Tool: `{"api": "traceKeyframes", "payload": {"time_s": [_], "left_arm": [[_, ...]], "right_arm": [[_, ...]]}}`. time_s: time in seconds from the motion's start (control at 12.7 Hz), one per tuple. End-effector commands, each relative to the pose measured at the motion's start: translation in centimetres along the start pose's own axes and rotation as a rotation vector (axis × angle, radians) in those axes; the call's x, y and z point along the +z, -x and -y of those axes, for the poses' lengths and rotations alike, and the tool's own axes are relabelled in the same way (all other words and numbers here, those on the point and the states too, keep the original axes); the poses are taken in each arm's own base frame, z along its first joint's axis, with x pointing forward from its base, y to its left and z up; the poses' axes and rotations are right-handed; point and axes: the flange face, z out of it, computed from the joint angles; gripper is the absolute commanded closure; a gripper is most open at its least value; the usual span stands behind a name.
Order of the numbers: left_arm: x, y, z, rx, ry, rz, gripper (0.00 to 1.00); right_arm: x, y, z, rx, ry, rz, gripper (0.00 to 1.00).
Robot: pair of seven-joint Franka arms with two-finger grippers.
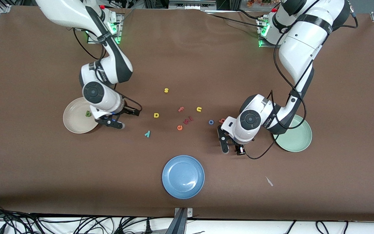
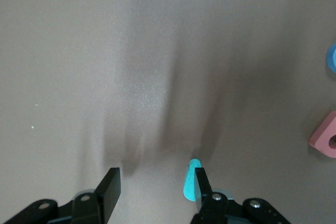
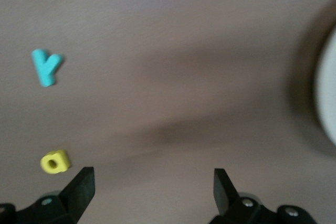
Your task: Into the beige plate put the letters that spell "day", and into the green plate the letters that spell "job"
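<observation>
Left gripper (image 2: 155, 190) low over the table, a teal letter (image 2: 189, 182) against one finger, grasp uncertain. Right gripper (image 3: 153, 190) released, beside the beige plate (image 1: 73, 122) holding the green "b" (image 1: 88, 113).

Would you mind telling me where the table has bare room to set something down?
Bare cloth lies between the blue plate and the beige plate, and between the letter s and the arm bases. It is crowded from the yellow d through the orange e to the blue o.
</observation>
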Motion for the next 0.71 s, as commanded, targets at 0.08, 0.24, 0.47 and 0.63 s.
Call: {"api": "traceKeyframes", "payload": {"time_s": [0.08, 0.24, 0.47, 0.63], "left_arm": [[0.0, -0.2, 0.0, 0.039, -0.010, 0.018, 0.40], [0.1, -0.2, -0.2, 0.040, -0.003, 0.018, 0.41], [0.1, -0.4, -0.4, 0.039, 0.005, 0.017, 0.43], [0.2, -0.4, -0.5, 0.039, 0.009, 0.019, 0.44]], "right_arm": [[2.1, 1.2, 6.2, -0.039, -0.041, -0.041, 0.00], [3.0, 1.9, 9.1, -0.077, -0.047, -0.052, 0.00], [4.8, 1.6, 10.5, -0.147, -0.040, -0.057, 0.01], [5.9, 1.6, 10.5, -0.164, -0.033, -0.051, 0.01]]}}
